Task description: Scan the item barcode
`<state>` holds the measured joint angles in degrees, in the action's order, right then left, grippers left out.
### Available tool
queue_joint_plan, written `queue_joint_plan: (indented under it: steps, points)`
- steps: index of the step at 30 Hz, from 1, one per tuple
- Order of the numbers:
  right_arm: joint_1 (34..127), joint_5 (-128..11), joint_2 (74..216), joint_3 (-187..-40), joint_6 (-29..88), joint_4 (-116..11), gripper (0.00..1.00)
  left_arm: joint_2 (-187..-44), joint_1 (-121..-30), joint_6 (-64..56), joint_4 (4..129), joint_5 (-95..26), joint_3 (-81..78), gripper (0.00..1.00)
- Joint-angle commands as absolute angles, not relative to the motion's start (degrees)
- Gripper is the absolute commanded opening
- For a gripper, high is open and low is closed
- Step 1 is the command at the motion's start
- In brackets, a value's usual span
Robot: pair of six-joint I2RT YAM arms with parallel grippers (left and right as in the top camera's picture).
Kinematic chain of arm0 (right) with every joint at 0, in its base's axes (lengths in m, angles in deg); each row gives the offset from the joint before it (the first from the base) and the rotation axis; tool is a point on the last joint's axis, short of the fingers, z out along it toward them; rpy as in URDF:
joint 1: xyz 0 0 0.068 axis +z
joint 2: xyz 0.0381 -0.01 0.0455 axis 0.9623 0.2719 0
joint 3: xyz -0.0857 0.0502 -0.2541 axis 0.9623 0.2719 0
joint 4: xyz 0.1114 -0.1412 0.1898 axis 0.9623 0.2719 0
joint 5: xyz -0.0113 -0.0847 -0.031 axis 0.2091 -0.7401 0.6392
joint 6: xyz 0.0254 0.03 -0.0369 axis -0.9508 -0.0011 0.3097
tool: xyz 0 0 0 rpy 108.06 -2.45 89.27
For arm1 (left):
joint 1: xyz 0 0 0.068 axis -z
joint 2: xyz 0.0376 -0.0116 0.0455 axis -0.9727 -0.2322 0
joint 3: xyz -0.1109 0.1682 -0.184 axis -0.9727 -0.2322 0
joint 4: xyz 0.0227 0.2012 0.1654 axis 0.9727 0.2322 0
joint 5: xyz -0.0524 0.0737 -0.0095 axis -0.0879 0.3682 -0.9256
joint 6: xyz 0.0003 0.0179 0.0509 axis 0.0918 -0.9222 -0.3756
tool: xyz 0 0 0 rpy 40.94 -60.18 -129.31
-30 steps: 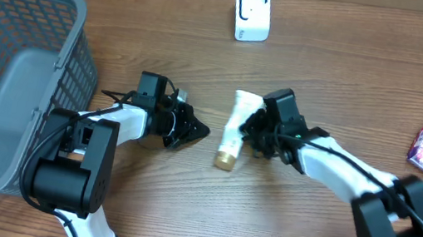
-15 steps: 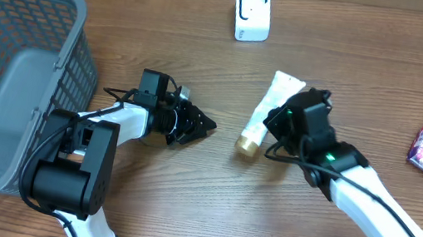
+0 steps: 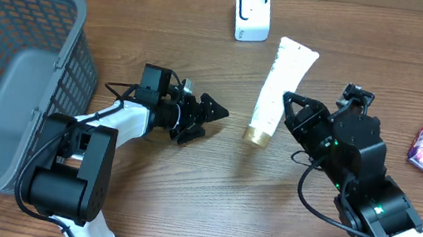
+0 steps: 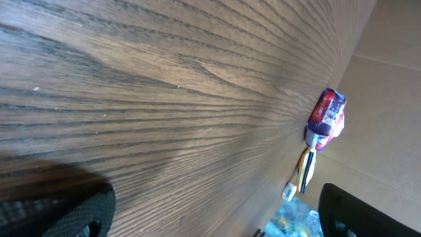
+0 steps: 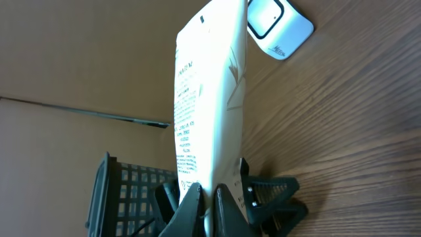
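Above mid-bench, the right pincer point(image 3: 289, 107) is clenched on the white squeeze tube with a gold cap point(image 3: 273, 86), gripping it near the cap end. A second ago this tube sat mid-bench between both arms; it has since swung toward the far edge. The left pincer point(image 3: 209, 120), shut a second ago, now stands released and empty at mid-bench. The tube's crimped end now sits near the small white box-shaped scanner point(image 3: 252, 13) at the far edge, so presenting the barcode looks under way, with the right arm alone.
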<state>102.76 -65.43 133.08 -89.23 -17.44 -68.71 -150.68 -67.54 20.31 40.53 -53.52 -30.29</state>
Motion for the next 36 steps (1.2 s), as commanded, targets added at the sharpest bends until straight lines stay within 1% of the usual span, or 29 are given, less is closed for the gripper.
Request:
queue_joint_plan:
  steps: [1, 4, 10, 15, 18, 22, 24, 25, 27, 28, 29, 30, 31, 32, 33, 36]
  points:
    - [102.67, -66.24, 132.95, -89.95, -16.59, -68.95, 0.04, -154.66, -67.86, 19.78, 42.32, -41.06, -33.35, 0.95]
    - [102.76, -65.93, 133.48, -89.95, -16.63, -68.91, 0.04, -154.66, -67.86, 19.78, 42.32, -41.06, -33.33, 1.0]
    - [102.76, -65.69, 133.52, -89.95, -14.89, -73.04, 0.04, -154.66, -67.89, 19.78, 42.32, -41.04, -33.33, 1.0]
    - [102.76, -65.71, 133.52, -89.95, -15.15, -72.9, 0.04, -154.66, -67.86, 19.78, 42.32, -41.04, -33.33, 1.0]
    - [102.76, -66.06, 133.56, -89.95, -15.52, -69.47, 0.04, -154.66, -67.89, 19.8, 42.3, -41.04, -33.33, 1.0]
    - [102.76, -69.52, 134.59, -89.95, -17.79, -57.74, 0.04, -154.66, -67.89, 19.78, 42.28, -40.93, -33.33, 1.0]
    - [102.76, -70.28, 135.79, -89.93, -17.68, -54.13, 0.04, -154.66, -67.91, 19.8, 42.32, -40.3, -33.35, 1.0]
    - [102.69, -70.0, 136.71, -89.93, -16.42, -53.12, 0.09, -154.66, -67.93, 19.78, 42.34, -40.21, -33.33, 1.0]
    - [102.69, -68.09, 138.96, -89.93, -10.45, -53.5, 0.34, -154.66, -67.91, 19.76, 42.36, -40.27, -33.33, 1.0]
    - [102.69, -66.91, 140.19, -89.93, -6.82, -54.15, 0.44, -154.66, -67.91, 19.78, 42.36, -40.47, -33.33, 1.0]
    - [102.63, -64.69, 141.89, -89.93, -1.33, -55.27, 0.59, -154.66, -67.91, 19.8, 42.34, -41.06, -33.33, 1.0]
    - [102.43, -62.67, 143.29, -89.93, 2.4, -56.03, 0.77, -154.66, -67.91, 19.8, 42.34, -41.41, -33.33, 1.0]
    - [101.97, -59.18, 145.15, -89.93, 7.1, -57.04, 0.88, -154.66, -67.91, 19.78, 42.34, -41.54, -33.33, 0.98]
    - [101.21, -54.92, 147.09, -89.93, 11.52, -58.0, 1.0, -154.66, -67.91, 19.78, 42.34, -41.52, -33.33, 0.92]
    - [100.2, -50.5, 149.3, -89.93, 14.97, -59.07, 1.0, -154.66, -67.91, 19.78, 42.34, -41.52, -33.33, 0.9]
    - [96.53, -39.79, 156.41, -89.98, 22.14, -62.52, 1.0, -154.66, -67.91, 19.8, 42.69, -41.54, -33.33, 0.9]
